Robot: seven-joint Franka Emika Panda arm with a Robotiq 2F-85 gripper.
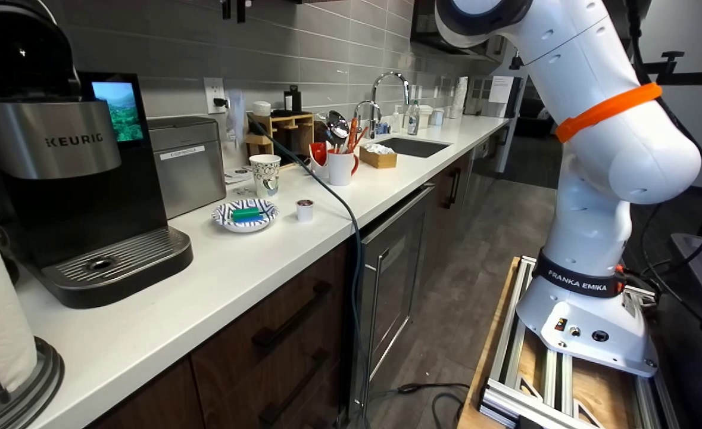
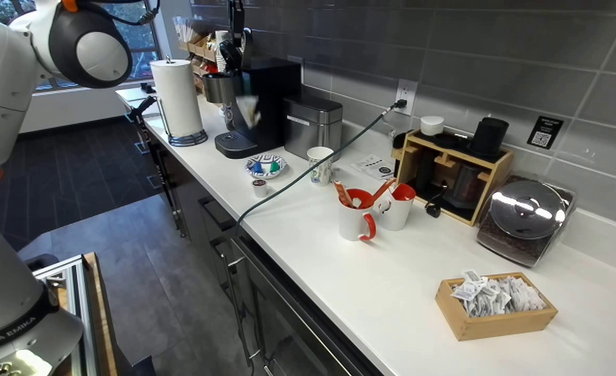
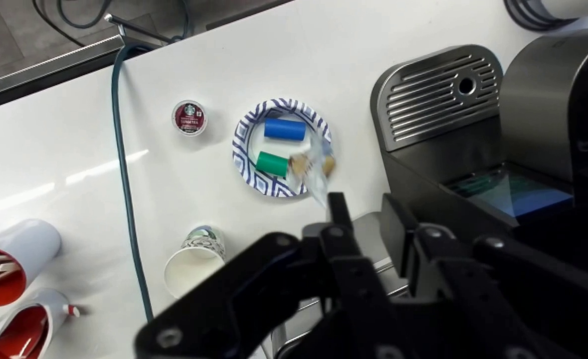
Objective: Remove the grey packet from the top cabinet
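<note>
The packet (image 3: 316, 172) is pale and partly see-through with tan patches. It is blurred, in front of the plate's edge in the wrist view. In an exterior view the packet (image 2: 248, 110) hangs in mid-air over the counter, below the gripper and apart from it. My gripper (image 3: 362, 199) is open, with a gap between its two fingers. Its fingertips (image 1: 233, 12) also show at the top edge of an exterior view, high above the counter. Of the top cabinet, only a thin dark bottom edge (image 1: 310, 1) shows there; its inside is out of view.
A patterned paper plate (image 3: 244, 149) holds a blue and a green piece. Around it stand a coffee machine (image 1: 77, 140), a metal bin (image 1: 190, 167), a paper cup (image 1: 265, 173) and a coffee pod (image 1: 304, 210). A dark cable (image 2: 308, 169) crosses the counter. Mugs (image 2: 353, 222) stand beyond it.
</note>
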